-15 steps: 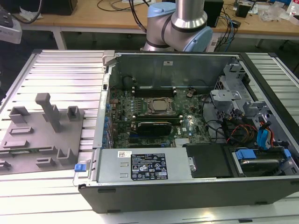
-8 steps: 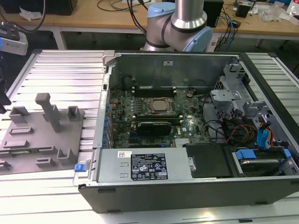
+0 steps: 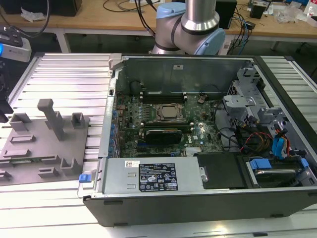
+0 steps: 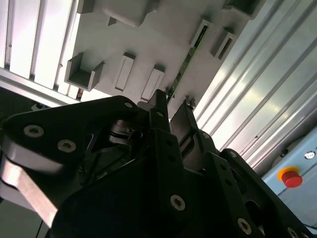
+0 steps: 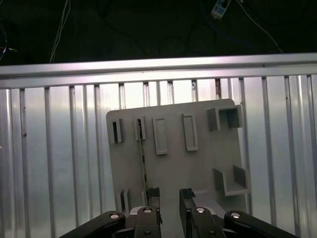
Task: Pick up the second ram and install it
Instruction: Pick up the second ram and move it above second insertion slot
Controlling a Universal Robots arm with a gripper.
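Note:
The second ram [image 5: 142, 158] is a thin green stick standing on edge in the grey fixture plate [image 5: 198, 168], held between two small slot blocks. In the second wrist view the ram [image 4: 186, 63] runs away from the fingertips. My gripper [image 5: 169, 196] hangs above the plate, open, with nothing between its black fingers [image 5: 153, 197]. The stick lies just to one side of the gap, apart from both fingers. The gripper [image 4: 173, 108] is also seen close up in the second wrist view, over the plate [image 4: 148, 39].
The fixture plate [image 3: 29, 163], with a tall grey post [image 3: 52, 119], lies on a ribbed aluminium table [image 3: 69, 74] at the exterior view's left. An open computer case [image 3: 198, 129] holds the motherboard with black memory slots [image 3: 163, 94]. A red button [image 4: 291, 177] sits nearby.

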